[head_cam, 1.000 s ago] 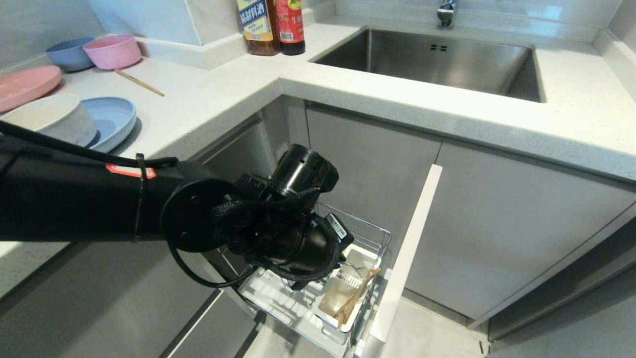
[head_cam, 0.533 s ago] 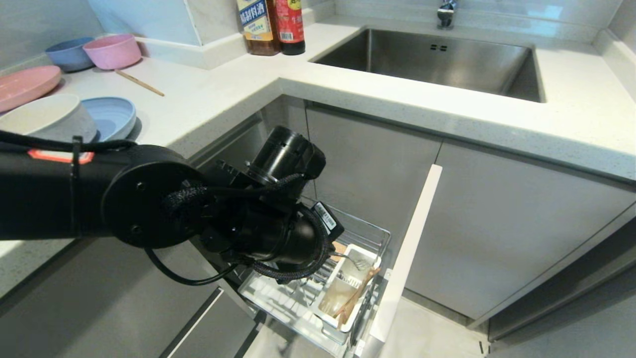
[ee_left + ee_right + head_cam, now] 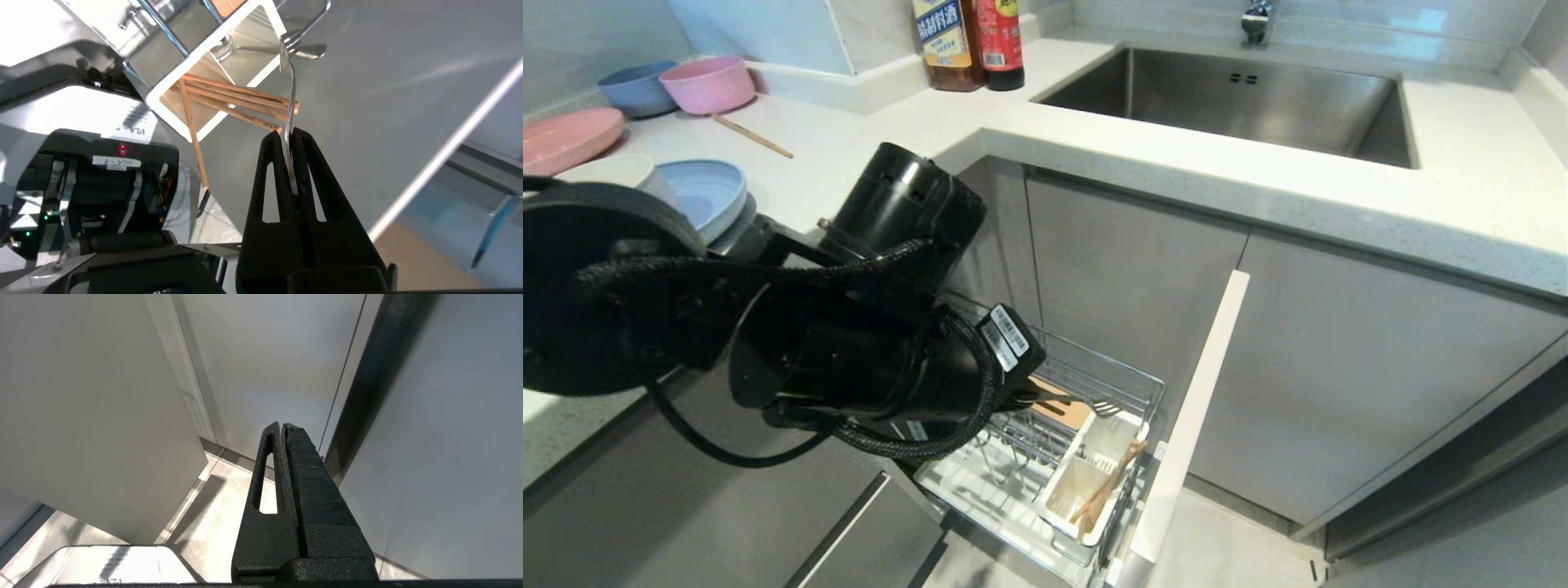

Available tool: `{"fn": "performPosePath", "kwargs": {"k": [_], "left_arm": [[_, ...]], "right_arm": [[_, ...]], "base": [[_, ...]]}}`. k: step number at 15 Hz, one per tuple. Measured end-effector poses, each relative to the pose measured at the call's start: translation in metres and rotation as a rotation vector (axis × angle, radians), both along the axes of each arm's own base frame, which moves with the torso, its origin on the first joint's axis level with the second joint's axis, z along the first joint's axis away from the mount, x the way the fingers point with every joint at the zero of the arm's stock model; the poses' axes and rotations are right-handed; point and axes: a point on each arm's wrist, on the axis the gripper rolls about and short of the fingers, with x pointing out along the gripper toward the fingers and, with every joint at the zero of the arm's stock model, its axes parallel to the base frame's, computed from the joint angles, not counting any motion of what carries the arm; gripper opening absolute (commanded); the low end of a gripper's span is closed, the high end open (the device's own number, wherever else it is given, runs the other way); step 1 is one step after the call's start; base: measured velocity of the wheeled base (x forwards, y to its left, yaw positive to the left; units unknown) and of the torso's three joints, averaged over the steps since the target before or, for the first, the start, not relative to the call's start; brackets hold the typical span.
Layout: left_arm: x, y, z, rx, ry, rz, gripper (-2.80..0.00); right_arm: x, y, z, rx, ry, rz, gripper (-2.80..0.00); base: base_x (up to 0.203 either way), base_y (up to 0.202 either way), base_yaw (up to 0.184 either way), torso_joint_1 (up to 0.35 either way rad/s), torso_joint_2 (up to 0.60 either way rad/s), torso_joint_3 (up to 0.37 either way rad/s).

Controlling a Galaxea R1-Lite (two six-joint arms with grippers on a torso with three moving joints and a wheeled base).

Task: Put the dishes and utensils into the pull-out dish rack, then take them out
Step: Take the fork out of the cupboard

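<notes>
While clamped flat between the pads of the left gripper (image 3: 289, 132), fork (image 3: 291, 94) hangs clear above the white utensil cup (image 3: 1086, 478) at the front end of the pull-out dish rack (image 3: 1045, 457), beside the narrow cabinet front (image 3: 1188, 425). Looks like the unloading half of the task, fork lifted out and bound for the counter (image 3: 866, 163). Held by the handle, long axis running straight out from the fingertips, tines at the far end and pointing away from the gripper, over the rack's wooden strip (image 3: 1062, 408) in the head view and roughly level there. Chopsticks (image 3: 1107, 490) not yet taken: leaning in the cup, tips raised toward the cabinet front, butts down in the compartment. One more loose stick (image 3: 752, 135) already on the counter near the back wall, by the pink bowl (image 3: 708, 83). Pale blue plate (image 3: 707, 192) and cream bowl (image 3: 617, 171) out on the counter's left end, touching or overlapping, partly hidden behind the arm. Next move calls for carrying the fork up over the counter edge without snagging tines on the rack wires, laying it flat, then letting go; thin handle in a narrow pinch could swivel if bumped. Right gripper (image 3: 284, 426) parked low beside cabinet panels, fingers pressed together on nothing.
</notes>
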Motion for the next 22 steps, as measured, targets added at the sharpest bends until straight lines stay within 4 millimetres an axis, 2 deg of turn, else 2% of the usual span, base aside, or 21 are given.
{"fn": "performPosePath", "kwargs": {"k": [5,10,13,16,22], "left_arm": [[-0.035,0.03,0.042,-0.055,-0.149,0.002,-2.8],[-0.079,0.082,0.096,-0.071,-0.442,0.013,-2.8],[-0.09,0.113,0.131,-0.048,-0.654,0.036,-2.8],[-0.096,0.137,0.157,0.015,-0.875,0.109,-2.8],[-0.096,0.186,0.17,0.227,-0.981,0.485,-2.8]], "right_arm": [[0.0,0.0,0.0,0.0,0.0,0.0,-2.8],[0.0,0.0,0.0,0.0,0.0,0.0,-2.8],[0.0,0.0,0.0,0.0,0.0,0.0,-2.8],[0.0,0.0,0.0,0.0,0.0,0.0,-2.8],[0.0,0.0,0.0,0.0,0.0,0.0,-2.8]], "base": [[0.0,0.0,0.0,0.0,0.0,0.0],[0.0,0.0,0.0,0.0,0.0,0.0],[0.0,0.0,0.0,0.0,0.0,0.0],[0.0,0.0,0.0,0.0,0.0,0.0],[0.0,0.0,0.0,0.0,0.0,0.0]]}}
